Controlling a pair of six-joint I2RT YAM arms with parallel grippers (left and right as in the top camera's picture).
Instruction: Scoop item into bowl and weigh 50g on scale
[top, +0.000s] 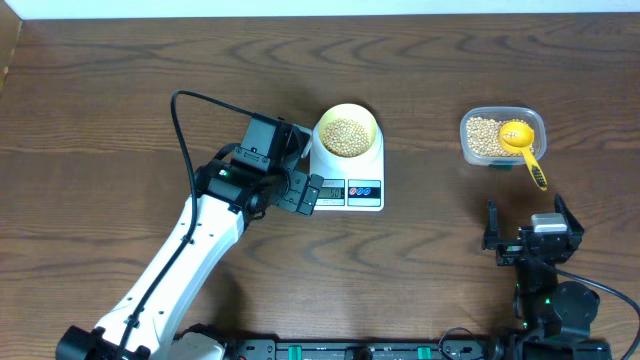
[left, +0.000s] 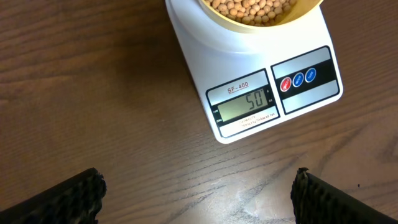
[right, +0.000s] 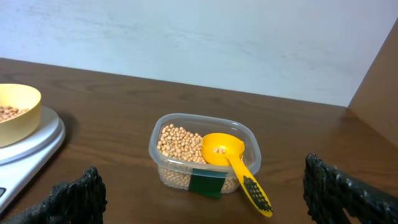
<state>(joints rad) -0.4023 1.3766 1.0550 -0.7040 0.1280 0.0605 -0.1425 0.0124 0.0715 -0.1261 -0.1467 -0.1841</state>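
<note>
The pale-yellow bowl (top: 347, 135) sits on the white scale (top: 350, 185), holding a heap of beige beans (top: 346, 136). In the left wrist view the scale (left: 205, 53) display (left: 245, 106) reads 50, and the beans (left: 252, 9) show at the top. My left gripper (top: 300, 165) is open and empty, just left of the scale; its fingers (left: 199, 199) frame bare table. My right gripper (top: 527, 228) is open and empty, near the front right, below the tub. The bowl (right: 15, 112) also shows at the left of the right wrist view.
A clear plastic tub (top: 503, 137) of beans stands at the right, with a bright yellow scoop (top: 522, 145) resting in it, handle pointing toward the front. The right wrist view shows the tub (right: 205, 152) and scoop (right: 233, 165). A black cable (top: 185, 130) loops above the left arm.
</note>
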